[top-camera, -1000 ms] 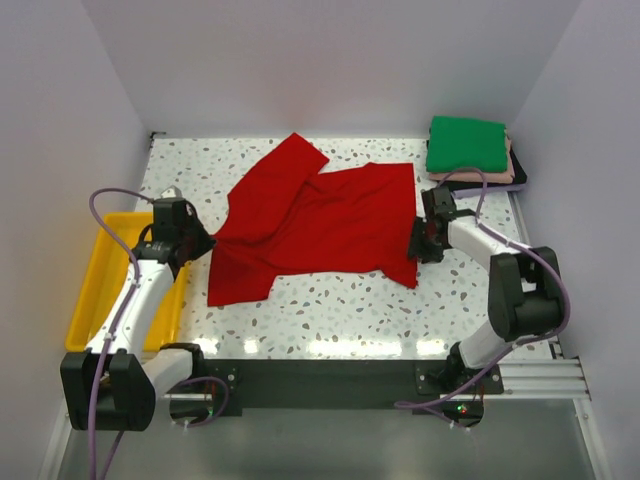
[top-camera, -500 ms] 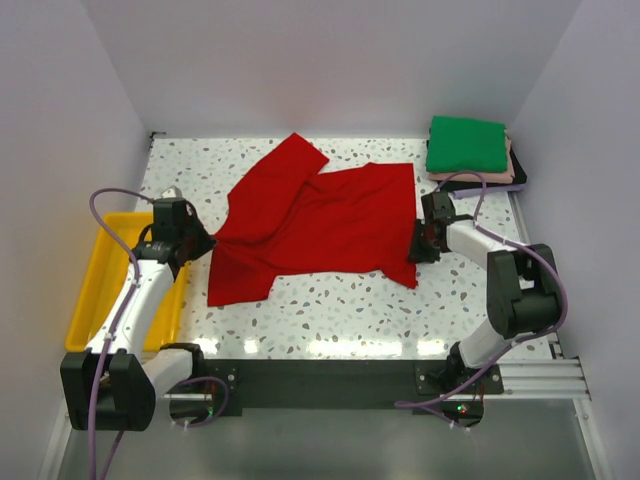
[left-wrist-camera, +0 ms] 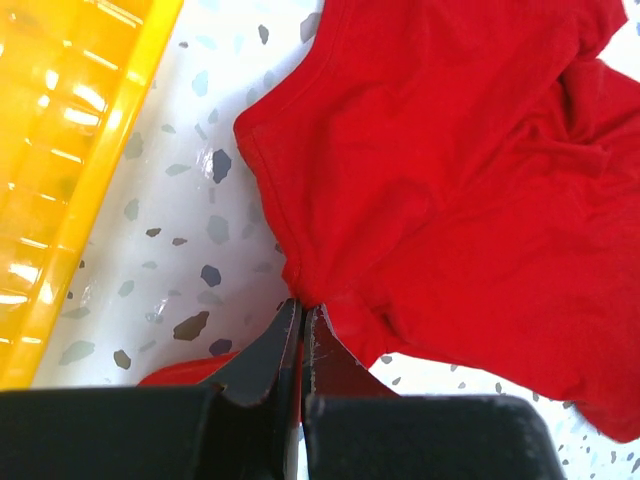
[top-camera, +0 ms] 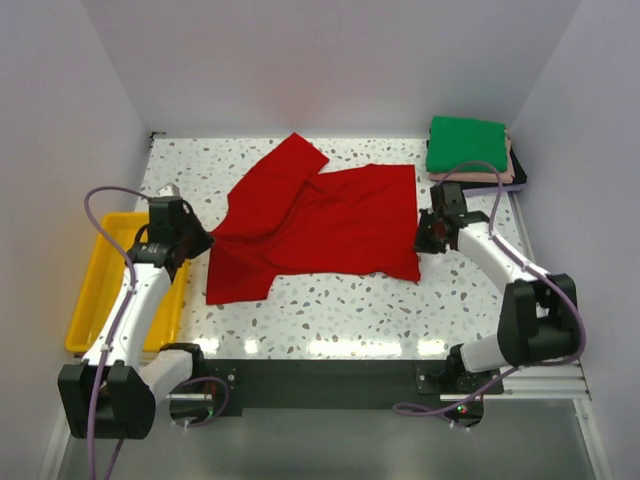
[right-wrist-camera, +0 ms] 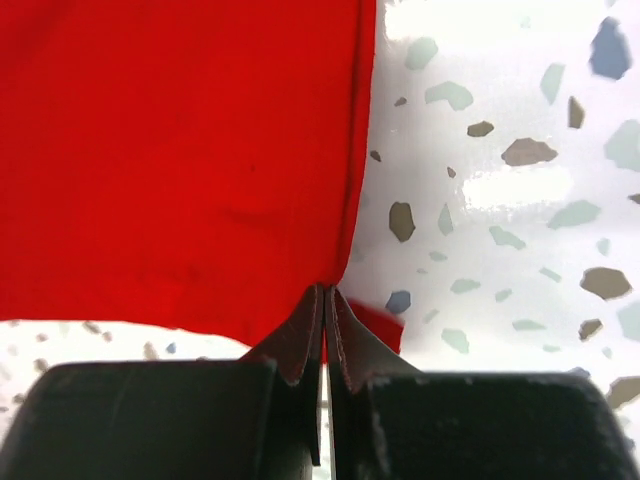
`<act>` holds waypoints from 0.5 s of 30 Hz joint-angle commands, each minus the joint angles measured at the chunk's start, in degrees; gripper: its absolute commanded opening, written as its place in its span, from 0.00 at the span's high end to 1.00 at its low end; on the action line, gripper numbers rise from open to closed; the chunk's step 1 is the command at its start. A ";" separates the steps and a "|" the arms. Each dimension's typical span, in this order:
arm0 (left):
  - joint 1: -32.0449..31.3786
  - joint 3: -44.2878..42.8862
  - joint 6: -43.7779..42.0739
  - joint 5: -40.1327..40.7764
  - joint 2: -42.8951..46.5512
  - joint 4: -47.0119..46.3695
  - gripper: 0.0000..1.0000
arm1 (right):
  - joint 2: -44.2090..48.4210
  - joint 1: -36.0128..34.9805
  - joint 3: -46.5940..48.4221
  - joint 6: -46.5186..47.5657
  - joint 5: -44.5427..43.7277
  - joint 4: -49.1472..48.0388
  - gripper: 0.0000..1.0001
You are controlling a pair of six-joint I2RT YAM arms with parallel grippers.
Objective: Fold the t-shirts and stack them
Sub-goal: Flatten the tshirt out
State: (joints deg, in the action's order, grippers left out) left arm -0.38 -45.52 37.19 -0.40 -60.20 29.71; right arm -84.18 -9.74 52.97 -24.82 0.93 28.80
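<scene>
So, my left hand [top-camera: 206, 240] is pinched shut on the left edge of the bright red cloth t-shirt [top-camera: 320, 225], right hand [top-camera: 421, 240] clamped on its right edge; the shirt lies rumpled across the middle of the speckled white worktop [top-camera: 330, 310]. I'd raise both evenly, pull the cloth taut to shake out the creases, then lay it flat before folding, clear of the folded green t-shirt [top-camera: 466, 145] at upper right.
</scene>
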 commanded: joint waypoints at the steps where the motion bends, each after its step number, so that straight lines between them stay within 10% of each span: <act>1: 0.38 -3.87 -2.03 0.23 3.16 1.22 1.00 | 6.83 0.07 5.64 1.44 -2.24 5.12 1.00; 9: 0.38 -5.55 -2.56 1.90 6.50 3.25 1.00 | 13.52 0.07 9.43 3.55 -6.72 10.67 1.00; 15: 0.38 -8.00 -1.07 0.67 -2.43 -1.58 1.00 | 0.72 2.00 17.41 5.13 -5.51 9.43 1.00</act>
State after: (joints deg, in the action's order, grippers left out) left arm -0.38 -50.48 36.34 0.25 -58.00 32.21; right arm -77.06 -8.78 66.11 -21.67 -3.79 38.17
